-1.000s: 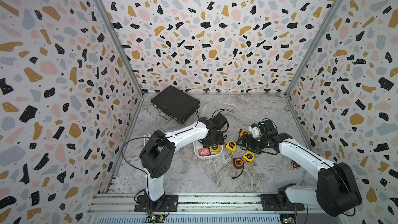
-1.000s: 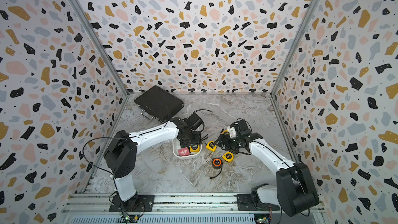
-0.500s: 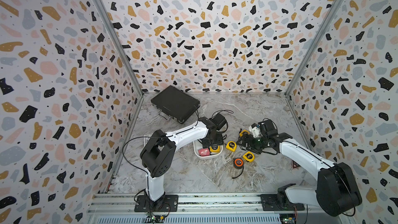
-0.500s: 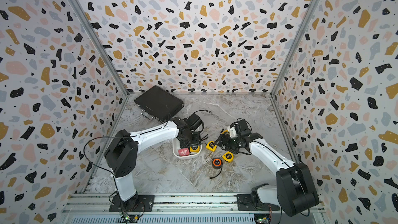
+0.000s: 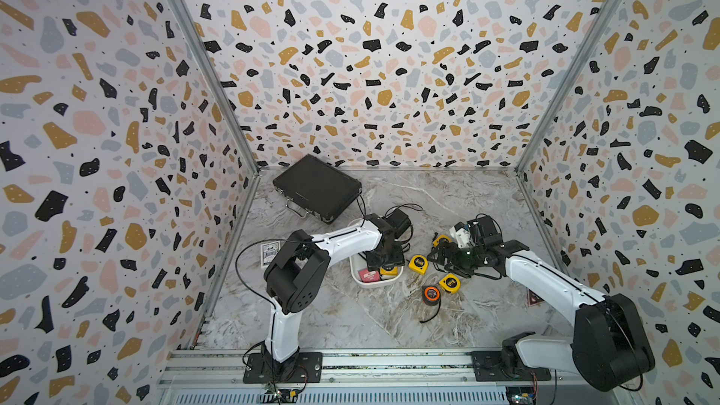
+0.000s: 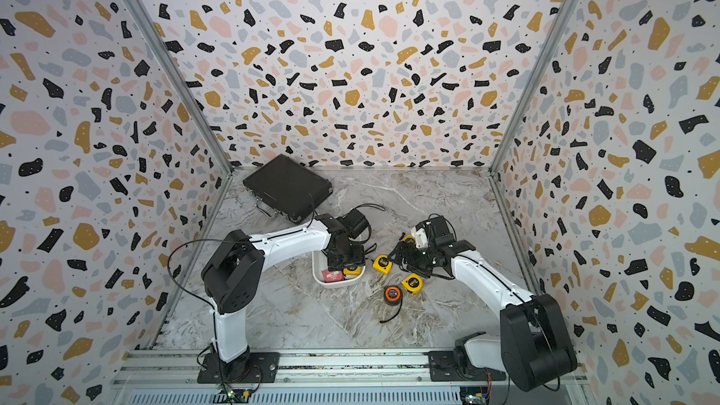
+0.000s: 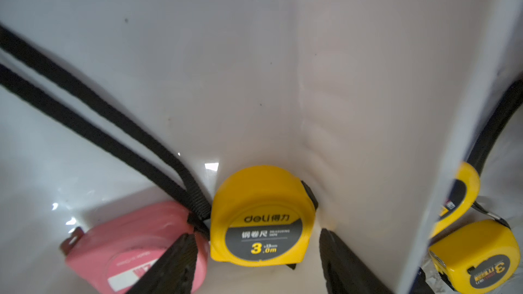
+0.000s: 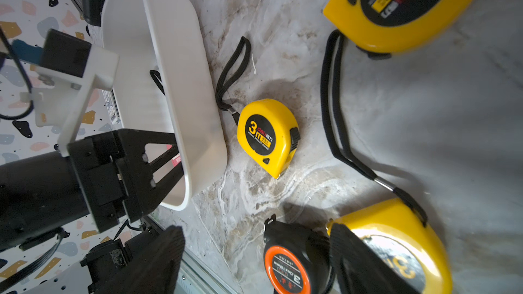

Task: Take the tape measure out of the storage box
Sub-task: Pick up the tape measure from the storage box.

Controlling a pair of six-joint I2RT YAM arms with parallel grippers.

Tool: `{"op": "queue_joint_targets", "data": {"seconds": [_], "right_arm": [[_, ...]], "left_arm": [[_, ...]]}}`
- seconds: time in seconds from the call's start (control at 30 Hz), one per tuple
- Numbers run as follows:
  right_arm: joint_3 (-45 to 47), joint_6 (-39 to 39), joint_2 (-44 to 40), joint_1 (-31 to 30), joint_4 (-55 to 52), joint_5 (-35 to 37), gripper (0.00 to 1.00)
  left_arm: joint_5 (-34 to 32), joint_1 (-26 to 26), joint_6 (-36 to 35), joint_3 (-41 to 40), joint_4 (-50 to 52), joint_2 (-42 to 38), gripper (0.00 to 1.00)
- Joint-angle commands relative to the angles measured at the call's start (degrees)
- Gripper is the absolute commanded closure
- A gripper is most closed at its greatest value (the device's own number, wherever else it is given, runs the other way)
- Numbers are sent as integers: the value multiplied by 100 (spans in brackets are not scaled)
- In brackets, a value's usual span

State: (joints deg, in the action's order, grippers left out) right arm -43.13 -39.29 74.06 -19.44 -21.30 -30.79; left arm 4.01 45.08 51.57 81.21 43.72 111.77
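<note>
The job looks partly done. Four tapes lie out on the table (image 5: 389, 325) beside the box (image 5: 373, 284): three yellow ones (image 5: 418, 264) and an orange-black tape (image 5: 431, 293). Two are left inside, a yellow tape (image 7: 260, 219) against the box wall and a pink tape (image 7: 135, 244) touching it.

The left gripper (image 7: 254, 234) is down in the box with its jaws apart on either side of the yellow tape. One finger overlaps the pink tape, and a thin gap shows at the other, so the grip seems not yet made. What is left is to close, lift this tape clear of the wall and set it down outside, then probably do the same for the pink one.

The right gripper (image 8: 257, 230) hangs low over the loose tapes with its jaws wide apart, holding nothing.
</note>
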Motion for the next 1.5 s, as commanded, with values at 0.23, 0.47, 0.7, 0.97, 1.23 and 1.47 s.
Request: {"op": "queue_joint_targets", "data": {"seconds": [0.23,0.47,0.7,0.97,1.23,1.47], "right_arm": [[-204,-2,-112,19,47,-106,14],[-201,-26,-144,19,75,-94,14],[-173,-62,-194,19,108,-94,13],[-201,-141,-180,24,205,-103,13],[-185,-210,-130,19,286,-94,13],[-200,-238,-103,19,319,-68,13]], "left_arm": [[94,-39,-112,152,-48,222,31],[-20,-44,-121,188,121,329,33],[-219,-100,-92,106,179,100,33],[-139,-96,-267,279,407,186,26],[-33,-102,-421,359,520,352,29],[102,-101,-466,401,501,468,29]]}}
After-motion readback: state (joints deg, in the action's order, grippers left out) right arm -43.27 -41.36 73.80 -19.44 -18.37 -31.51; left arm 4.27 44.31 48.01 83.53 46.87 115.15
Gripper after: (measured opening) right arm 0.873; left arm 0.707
